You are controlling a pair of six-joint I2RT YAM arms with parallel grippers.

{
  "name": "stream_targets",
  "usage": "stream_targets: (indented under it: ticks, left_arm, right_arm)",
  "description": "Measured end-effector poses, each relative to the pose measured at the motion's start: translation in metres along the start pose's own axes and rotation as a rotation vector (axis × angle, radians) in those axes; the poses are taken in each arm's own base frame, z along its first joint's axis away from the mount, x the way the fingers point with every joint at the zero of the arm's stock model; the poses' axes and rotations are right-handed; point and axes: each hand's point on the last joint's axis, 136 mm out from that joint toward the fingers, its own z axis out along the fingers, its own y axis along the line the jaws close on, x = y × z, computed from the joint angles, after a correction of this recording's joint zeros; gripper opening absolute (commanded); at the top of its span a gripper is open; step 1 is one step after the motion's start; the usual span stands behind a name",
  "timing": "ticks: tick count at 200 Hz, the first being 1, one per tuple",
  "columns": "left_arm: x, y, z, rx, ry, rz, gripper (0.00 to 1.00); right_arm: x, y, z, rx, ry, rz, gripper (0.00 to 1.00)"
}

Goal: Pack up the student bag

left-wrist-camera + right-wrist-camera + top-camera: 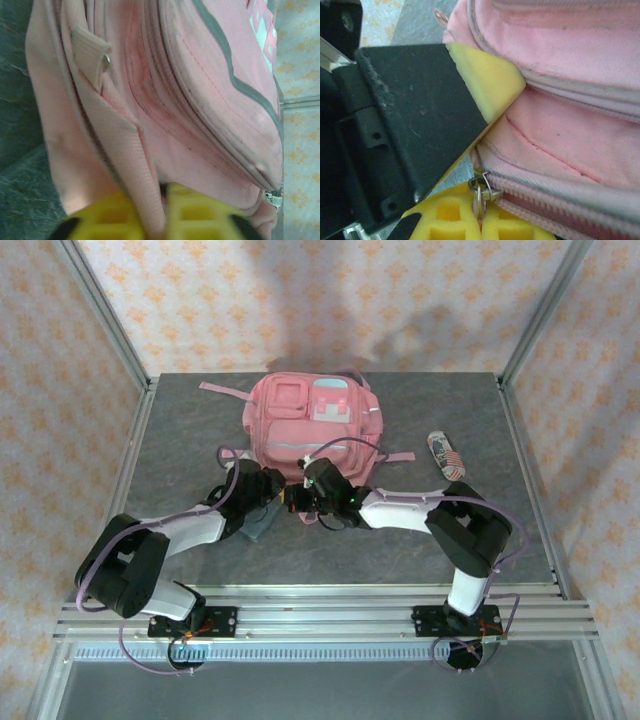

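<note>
Right wrist shows right tool (481, 215) pinching the student bag's (570, 125) zip pull (479, 192); left tool (152, 217) clamps its fabric, contents hidden.

The left end effector (159, 217) has its yellow fingers (107, 220) closed on a pink webbing strap (135, 165) of the backpack (195, 55). Above them a zip (210, 130) runs diagonally across the fabric, beside a riveted tab (92, 52). Dark counter (22, 195) shows at the left.

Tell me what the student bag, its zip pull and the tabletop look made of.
Student bag: matte woven pink fabric, with visible weave and stitching. Zip pull: shiny silvery wire, likely metal. Tabletop: dark grey, mottled like stone; possibly laminate.
</note>
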Motion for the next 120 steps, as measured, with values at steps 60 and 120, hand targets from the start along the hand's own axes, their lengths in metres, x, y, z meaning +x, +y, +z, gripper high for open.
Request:
stream_targets:
  ticks: [60, 120]
  left_arm:
    - [-0.001, -0.015, 0.000, 0.031, 0.032, 0.034, 0.00]
    - [0.003, -0.033, -0.004, 0.077, 0.084, 0.109, 0.00]
  right_arm:
    - [-0.013, -0.040, -0.045, 0.040, -0.059, 0.032, 0.00]
    - [-0.039, -0.130, -0.128, 0.191, -0.203, 0.111, 0.00]
